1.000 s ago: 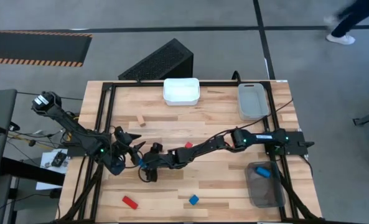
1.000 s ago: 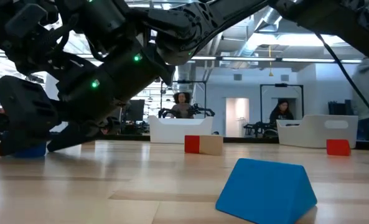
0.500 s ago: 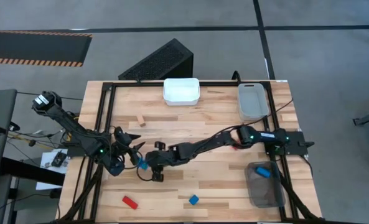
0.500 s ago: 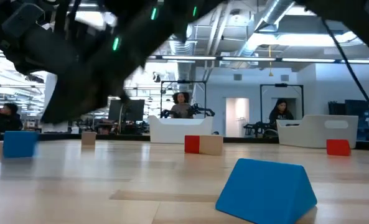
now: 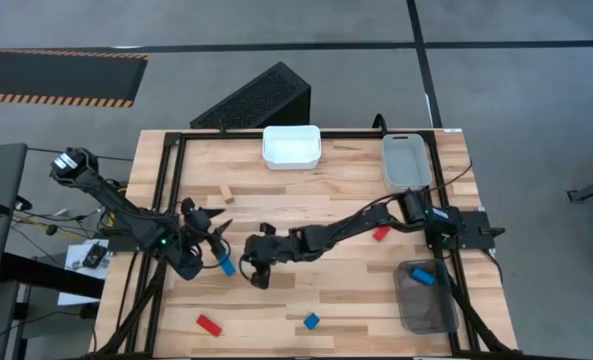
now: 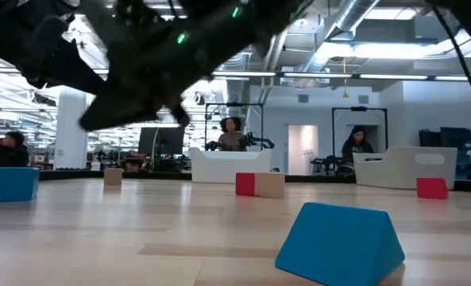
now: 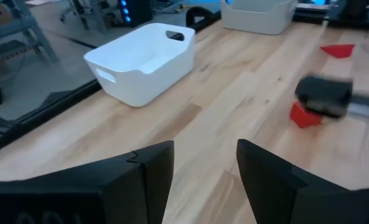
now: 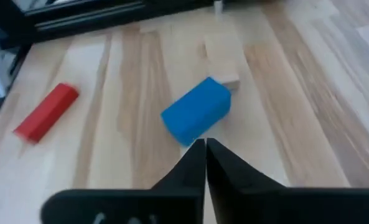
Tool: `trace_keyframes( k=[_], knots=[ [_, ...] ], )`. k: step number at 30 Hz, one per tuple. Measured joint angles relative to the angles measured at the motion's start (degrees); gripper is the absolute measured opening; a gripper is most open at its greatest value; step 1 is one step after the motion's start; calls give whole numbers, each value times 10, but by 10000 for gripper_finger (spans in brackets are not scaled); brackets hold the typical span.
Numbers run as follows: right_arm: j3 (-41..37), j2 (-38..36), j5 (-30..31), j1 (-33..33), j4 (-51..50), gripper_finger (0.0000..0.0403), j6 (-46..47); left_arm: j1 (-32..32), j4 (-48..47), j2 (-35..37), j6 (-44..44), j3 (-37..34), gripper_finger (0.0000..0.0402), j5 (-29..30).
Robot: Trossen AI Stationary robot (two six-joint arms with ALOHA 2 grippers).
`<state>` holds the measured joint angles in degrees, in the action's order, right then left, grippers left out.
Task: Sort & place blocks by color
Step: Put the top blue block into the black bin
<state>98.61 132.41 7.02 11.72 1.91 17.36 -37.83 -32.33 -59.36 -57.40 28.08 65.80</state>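
Observation:
A blue block (image 5: 226, 266) rests flat on the table left of centre; the right wrist view shows this blue block (image 8: 196, 118) just past the shut fingers of my right gripper (image 8: 205, 148), with a pale wood block (image 8: 224, 78) behind it. In the high view my right gripper (image 5: 252, 268) is just to the block's right. My left gripper (image 5: 212, 235) stands open just beyond the block's far-left side, and the left wrist view shows nothing between the fingers of my left gripper (image 7: 203, 168). A red bar (image 5: 208, 324) and a blue wedge (image 5: 311, 321) lie near the front edge.
A white bin (image 5: 292, 146) and a light grey bin (image 5: 406, 162) stand at the far edge. A grey bin (image 5: 428, 305) at the right front holds a blue block (image 5: 423, 277). A red block (image 5: 381, 233) lies under the right arm, and a wood block (image 5: 225, 193) lies at the far left.
My right gripper has drawn back from the blue block toward the table's right edge, risen off the table and shut its fingers on nothing. The blue block, which was under the gripper, now stands free on the table.

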Motion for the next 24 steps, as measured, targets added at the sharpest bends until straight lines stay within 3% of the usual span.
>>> trace_keyframes(
  k=[4, 9, 15, 19, 24],
  knots=[
    [1, 7, 3, 2, 43, 110, -46, 7, -1, 0, 8, 0, 166, -9],
    [8, 49, 2, 4, 135, 229, -39, 13, -2, 0, 8, 0, 166, -6],
    [72, 125, 67, 11, 152, 351, -36, 20, -1, 0, 8, 0, 166, -11],
    [115, 159, 75, 9, 134, 390, -4, 20, -1, 0, 8, 0, 166, -14],
    [135, 171, 97, 10, 81, 387, 18, 20, -2, 0, 19, 0, 166, -14]
  ],
)
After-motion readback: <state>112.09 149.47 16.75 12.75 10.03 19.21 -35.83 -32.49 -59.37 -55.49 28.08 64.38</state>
